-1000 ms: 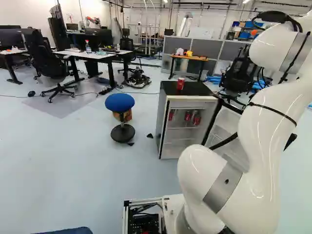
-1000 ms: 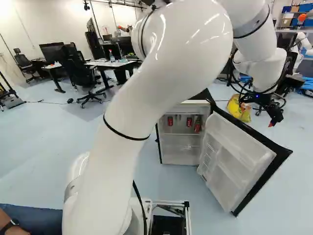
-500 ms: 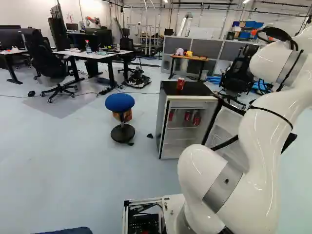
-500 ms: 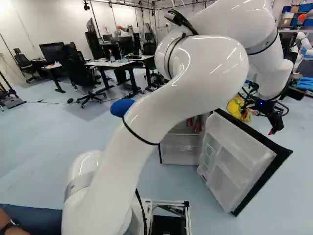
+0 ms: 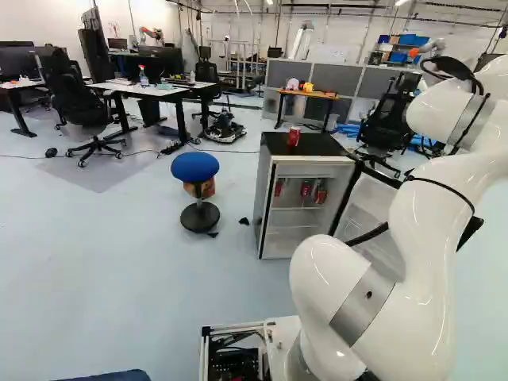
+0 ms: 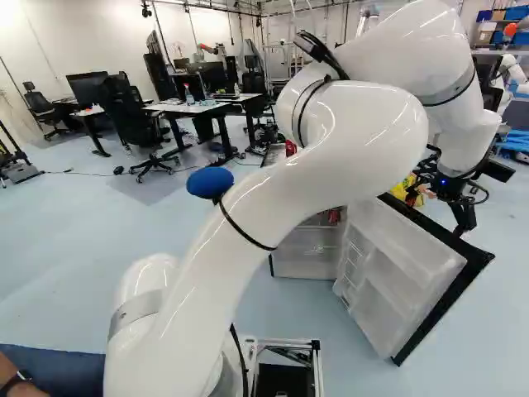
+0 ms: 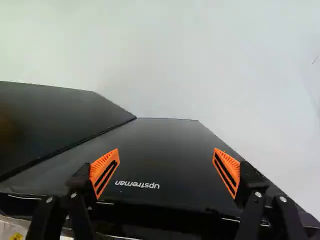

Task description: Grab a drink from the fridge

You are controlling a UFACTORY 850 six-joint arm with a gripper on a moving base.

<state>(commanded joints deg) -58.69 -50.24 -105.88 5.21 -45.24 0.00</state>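
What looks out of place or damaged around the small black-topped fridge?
One red cylindrical can stands upright on the black top of the fridge, while other red drinks sit inside. The white-lined black door stands wide open, though the task likely wants that. I see no spill or damage.

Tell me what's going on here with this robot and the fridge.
A white robot arm is out to get a drink from the fridge. The door stands open, and the gripper is by its outer side, fingers apart, holding nothing. Red drinks sit on a shelf inside, and one red can stands on top. No drink has been grabbed yet.
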